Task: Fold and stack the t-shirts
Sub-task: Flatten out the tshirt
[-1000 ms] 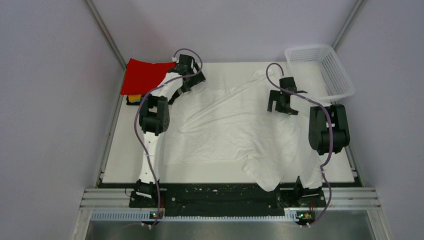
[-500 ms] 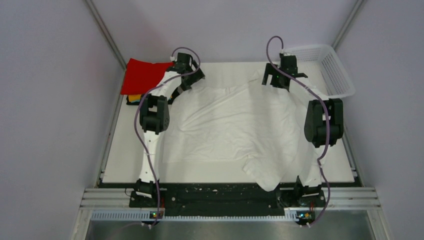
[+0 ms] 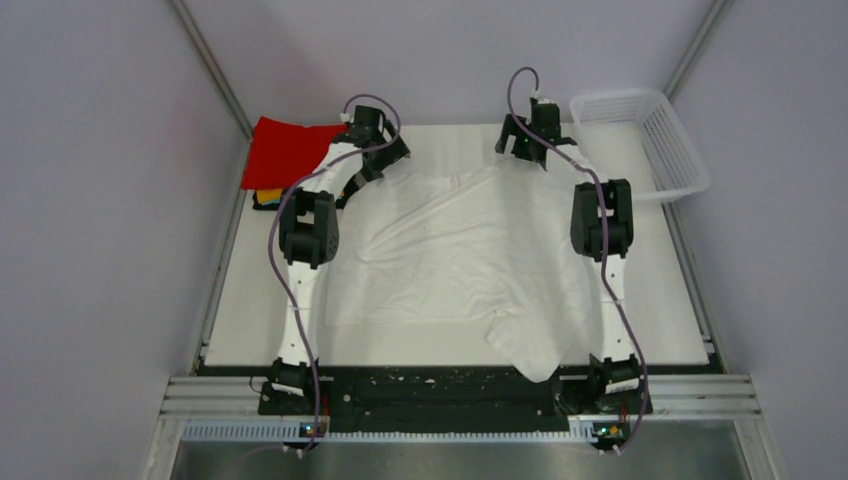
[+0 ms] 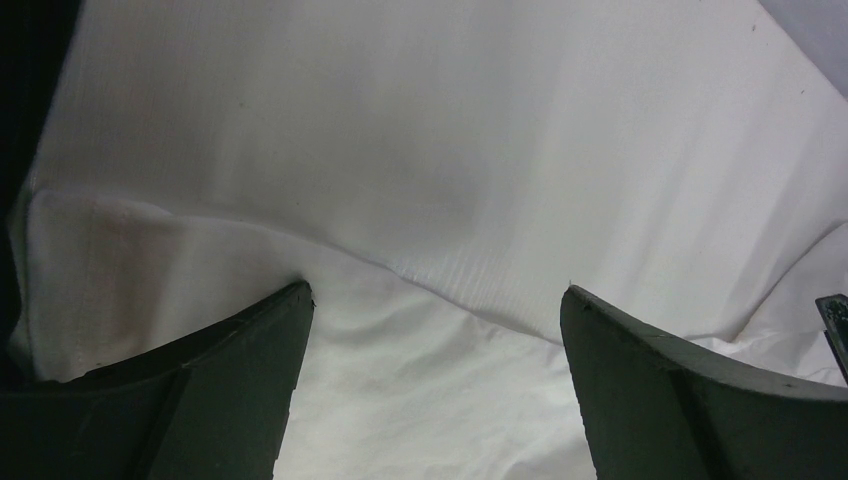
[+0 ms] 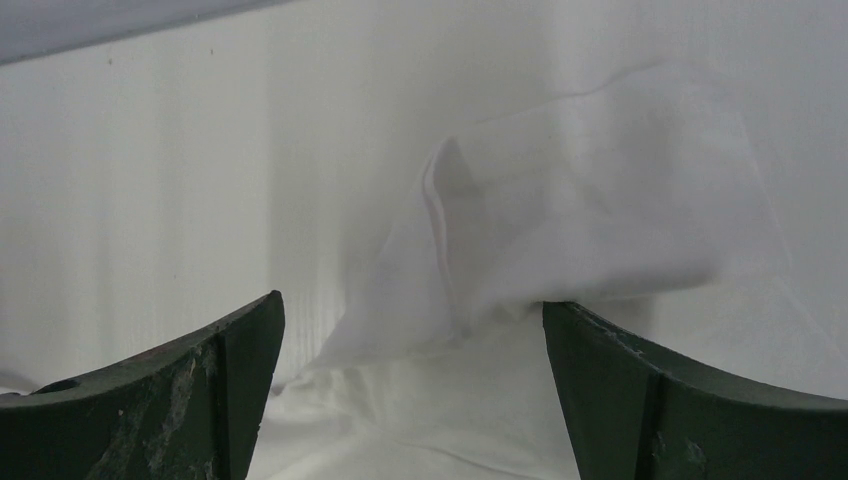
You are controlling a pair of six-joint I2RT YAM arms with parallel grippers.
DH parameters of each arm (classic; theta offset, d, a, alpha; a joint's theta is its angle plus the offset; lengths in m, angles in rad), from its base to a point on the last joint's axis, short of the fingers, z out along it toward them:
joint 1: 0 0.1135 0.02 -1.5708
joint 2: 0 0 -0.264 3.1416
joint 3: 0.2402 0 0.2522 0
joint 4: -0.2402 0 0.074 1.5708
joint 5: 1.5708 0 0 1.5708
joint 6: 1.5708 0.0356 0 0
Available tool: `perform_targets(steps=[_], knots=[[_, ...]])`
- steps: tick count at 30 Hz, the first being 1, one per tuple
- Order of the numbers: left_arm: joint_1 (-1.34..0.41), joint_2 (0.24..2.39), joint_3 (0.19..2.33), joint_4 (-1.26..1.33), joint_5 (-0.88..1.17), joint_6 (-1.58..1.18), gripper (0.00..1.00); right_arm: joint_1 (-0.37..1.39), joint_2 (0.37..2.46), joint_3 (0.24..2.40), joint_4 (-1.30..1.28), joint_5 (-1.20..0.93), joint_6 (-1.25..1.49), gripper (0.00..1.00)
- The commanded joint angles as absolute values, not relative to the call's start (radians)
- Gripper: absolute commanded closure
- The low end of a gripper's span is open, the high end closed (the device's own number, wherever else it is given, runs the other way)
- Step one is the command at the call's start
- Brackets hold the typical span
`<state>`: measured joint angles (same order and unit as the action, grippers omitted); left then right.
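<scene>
So left claw [image 4: 435, 295] and right claw [image 5: 410, 300] sit wide open, empty, at the far edge of the thin wrinkly white t-shirt [image 3: 470, 240] on the desk [image 3: 250, 290]; grabbing one layer could skew the fold.

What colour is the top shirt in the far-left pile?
The folded cloth t-shirt is red; top external view.

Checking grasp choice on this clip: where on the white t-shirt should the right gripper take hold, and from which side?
Probably the raised fold at the far right corner of the white t-shirt, from above, the open right gripper straddling its ridge. It stands up off the table; the cloth around lies flatter, giving little to pinch.
</scene>
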<state>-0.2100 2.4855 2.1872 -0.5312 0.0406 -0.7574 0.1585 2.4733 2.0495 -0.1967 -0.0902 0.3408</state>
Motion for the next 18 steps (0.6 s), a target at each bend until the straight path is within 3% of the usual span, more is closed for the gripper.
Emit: perform_targets(steps=[1,18], knots=[[-0.205,2.499,2.169,-0.524,0.036,-0.760,0.01,0.166,2.538,2.172,-0.233,-0.024,0.379,0.01],[-0.183,2.604,2.275,-0.310,0.085,-0.876,0.01,0.105,2.673,2.349,-0.274,0.041,0.391,0.01]])
